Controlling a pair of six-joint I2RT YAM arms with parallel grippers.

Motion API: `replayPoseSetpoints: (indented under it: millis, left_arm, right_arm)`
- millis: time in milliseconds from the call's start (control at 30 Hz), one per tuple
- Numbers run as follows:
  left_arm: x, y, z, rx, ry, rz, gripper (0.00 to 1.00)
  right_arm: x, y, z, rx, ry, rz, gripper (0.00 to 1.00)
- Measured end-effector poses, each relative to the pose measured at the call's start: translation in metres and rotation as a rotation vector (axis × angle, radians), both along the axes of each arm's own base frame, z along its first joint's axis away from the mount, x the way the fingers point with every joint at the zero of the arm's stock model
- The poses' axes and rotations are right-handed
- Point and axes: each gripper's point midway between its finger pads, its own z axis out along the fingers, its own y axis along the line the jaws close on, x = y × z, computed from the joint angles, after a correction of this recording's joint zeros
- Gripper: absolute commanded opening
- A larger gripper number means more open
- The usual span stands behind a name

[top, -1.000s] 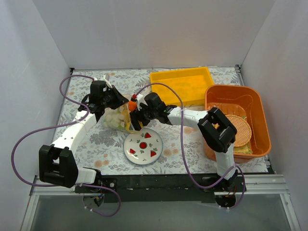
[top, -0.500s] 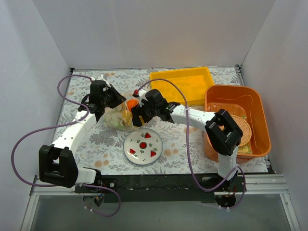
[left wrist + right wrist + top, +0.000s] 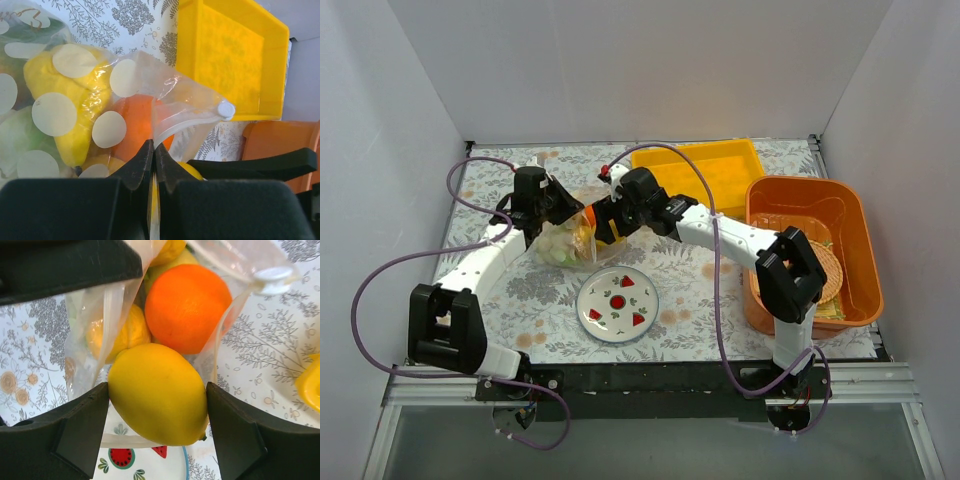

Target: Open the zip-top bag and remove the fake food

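The zip-top bag (image 3: 565,243), clear with white dots, lies left of centre, mouth toward the right. My left gripper (image 3: 558,208) is shut on the bag's zip strip (image 3: 185,122) at the mouth edge; its jaws are pressed together (image 3: 152,148). My right gripper (image 3: 604,222) is at the bag's mouth, its fingers closed on a yellow lemon (image 3: 157,395) with one finger on each side. A round orange (image 3: 187,307) and another lemon (image 3: 125,335) sit behind it inside the bag. In the left wrist view the orange (image 3: 135,125) and a yellow fruit (image 3: 65,95) show through the plastic.
A white plate (image 3: 618,303) with red fruit motifs lies just in front of the bag. A yellow tray (image 3: 705,178) stands at the back. An orange bin (image 3: 810,250) holding a woven mat stands at the right. White walls enclose the table.
My right gripper has shifted slightly toward the back at the bag's mouth and its forearm has stretched out. The bag has shifted a little. The left gripper has kept its grip.
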Motion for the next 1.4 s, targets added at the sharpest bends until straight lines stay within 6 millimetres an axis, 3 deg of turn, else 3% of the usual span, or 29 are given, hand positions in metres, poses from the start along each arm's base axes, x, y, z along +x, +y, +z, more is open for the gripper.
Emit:
replayPoseSetpoints:
  millis: [267,600,733,967,1067,1133,1233,1267,1400]
  left_arm:
    - [0.006,0.003,-0.014,-0.004,0.037,0.043,0.00]
    - [0.015,0.009,-0.004,0.009,0.018,0.093,0.00]
    - [0.017,0.012,-0.001,0.016,0.014,0.106,0.00]
    - [0.018,0.013,0.001,0.024,0.016,0.110,0.00]
    - [0.018,0.012,0.002,0.025,0.016,0.105,0.00]
    - [0.017,0.012,0.003,0.027,0.016,0.100,0.00]
    - [0.016,0.011,0.003,0.026,0.021,0.088,0.00]
    - [0.015,0.010,0.003,0.025,0.023,0.085,0.00]
    - [0.014,0.007,0.003,0.017,0.027,0.069,0.00]
  right_arm:
    - [0.018,-0.014,0.013,-0.018,-0.021,-0.064,0.14]
    - [0.036,-0.049,0.036,-0.032,-0.053,-0.137,0.14]
    - [0.055,-0.069,0.046,-0.026,-0.077,-0.187,0.14]
    - [0.096,-0.114,0.046,-0.060,-0.109,-0.317,0.15]
    - [0.124,-0.128,0.042,-0.081,-0.140,-0.388,0.17]
    - [0.142,-0.134,0.032,-0.101,-0.150,-0.428,0.23]
    - [0.167,-0.137,0.006,-0.139,-0.149,-0.468,0.49]
    - [0.172,-0.137,-0.002,-0.151,-0.144,-0.473,0.65]
    - [0.184,-0.139,-0.042,-0.206,-0.106,-0.481,0.86]
